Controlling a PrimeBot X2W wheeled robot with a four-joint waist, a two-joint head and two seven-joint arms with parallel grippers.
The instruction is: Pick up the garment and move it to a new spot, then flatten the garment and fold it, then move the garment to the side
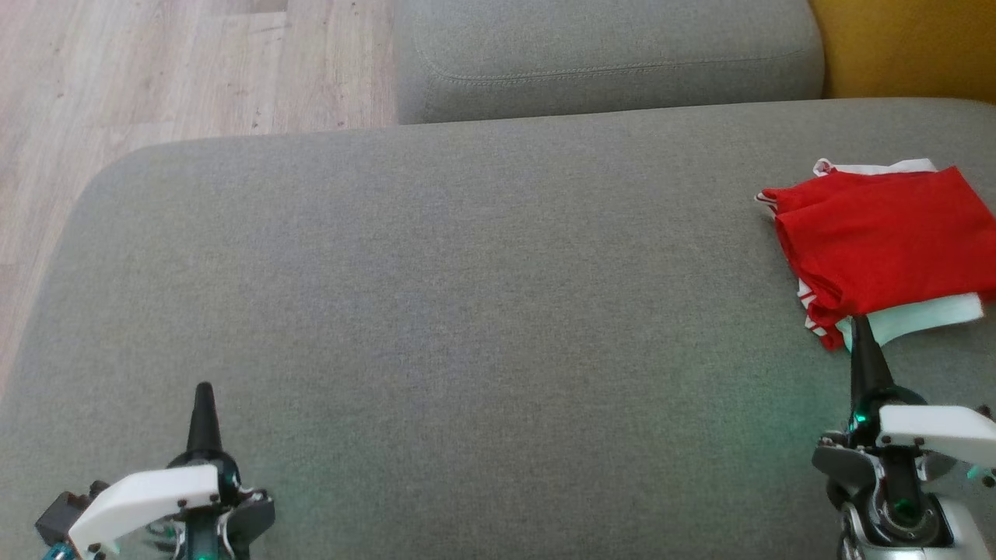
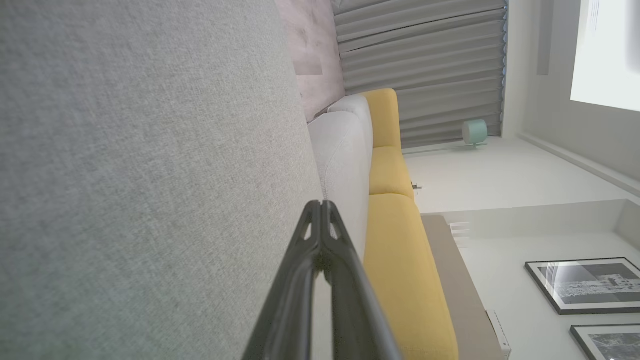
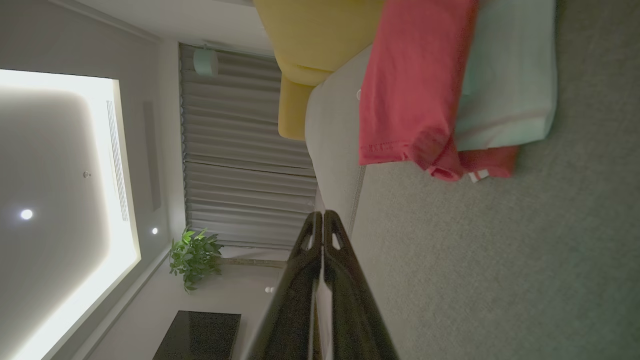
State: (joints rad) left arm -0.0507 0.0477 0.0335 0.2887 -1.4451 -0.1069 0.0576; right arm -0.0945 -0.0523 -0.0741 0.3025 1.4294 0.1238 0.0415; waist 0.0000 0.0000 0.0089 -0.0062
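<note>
The garment (image 1: 883,237) is red with white parts, folded into a compact stack at the far right of the grey sofa seat (image 1: 467,295). In the right wrist view the garment (image 3: 415,95) lies ahead of the fingers, red layer over a pale one. My right gripper (image 1: 860,323) is shut with nothing in it; its tip points at the stack's near edge, and I cannot tell if it touches. My left gripper (image 1: 204,389) is shut and empty over bare cushion at the lower left. Both wrist views show the fingertips pressed together, the left gripper (image 2: 320,205) and the right gripper (image 3: 322,215).
A grey back cushion (image 1: 607,58) runs along the far side. A yellow cushion (image 1: 903,47) sits at the top right. Wooden floor (image 1: 156,78) lies beyond the seat's rounded left edge. Open cushion stretches between the two grippers.
</note>
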